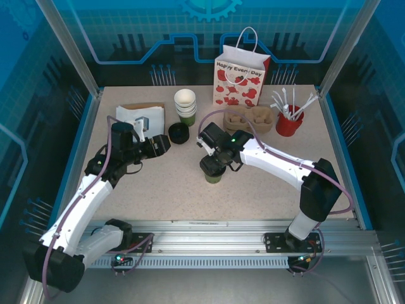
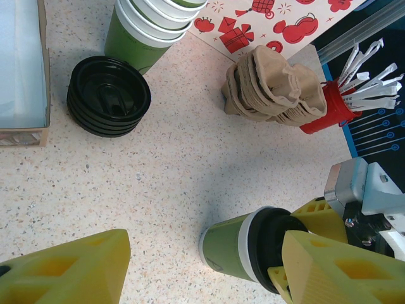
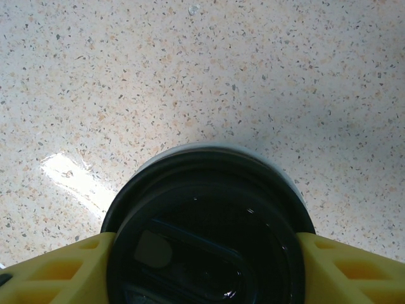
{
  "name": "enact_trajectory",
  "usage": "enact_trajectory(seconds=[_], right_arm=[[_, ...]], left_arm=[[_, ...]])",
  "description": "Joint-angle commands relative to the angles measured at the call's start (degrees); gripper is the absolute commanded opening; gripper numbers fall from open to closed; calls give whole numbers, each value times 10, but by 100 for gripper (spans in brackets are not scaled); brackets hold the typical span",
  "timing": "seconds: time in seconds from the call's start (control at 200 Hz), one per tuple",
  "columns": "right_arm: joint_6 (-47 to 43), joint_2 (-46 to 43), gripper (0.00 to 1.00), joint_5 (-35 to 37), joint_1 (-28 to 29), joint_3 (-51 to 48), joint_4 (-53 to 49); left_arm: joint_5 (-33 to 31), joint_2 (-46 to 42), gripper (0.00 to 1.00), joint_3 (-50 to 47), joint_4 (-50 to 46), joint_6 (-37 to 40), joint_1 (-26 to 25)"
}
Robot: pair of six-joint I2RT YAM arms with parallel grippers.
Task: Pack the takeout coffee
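The takeout coffee (image 1: 213, 175), an olive-green cup under a black lid, stands upright on the table's middle. My right gripper (image 1: 216, 159) comes down over it, and its yellow fingers (image 3: 57, 273) press both sides of the lid (image 3: 202, 215); the gripper (image 3: 205, 269) is shut on it. The left wrist view shows the same cup (image 2: 235, 250) with those fingers around its lid. My left gripper (image 1: 161, 145) is open a short way left of the cup, nothing between its fingers (image 2: 63, 272). The red-and-white gift bag (image 1: 242, 77) stands upright at the back.
A stack of lidless green cups (image 1: 185, 104) and a stack of black lids (image 1: 179, 133) sit behind the left gripper. Pulp cup carriers (image 1: 250, 118) and a red cup of stirrers (image 1: 289, 122) lie right of them. A flat box (image 1: 139, 116) sits back left.
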Motion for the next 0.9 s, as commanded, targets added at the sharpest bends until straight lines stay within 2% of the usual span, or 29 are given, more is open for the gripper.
enact_trajectory(seconds=[0.0,0.895], right_arm=[[-6,5,64,0,-2,16,-10],[-16,20,63,-8,-21,-4,1]], left_arm=[[-4,-2,66,-1,-6,18,2],[8,-2,67,-6,-1,16,2]])
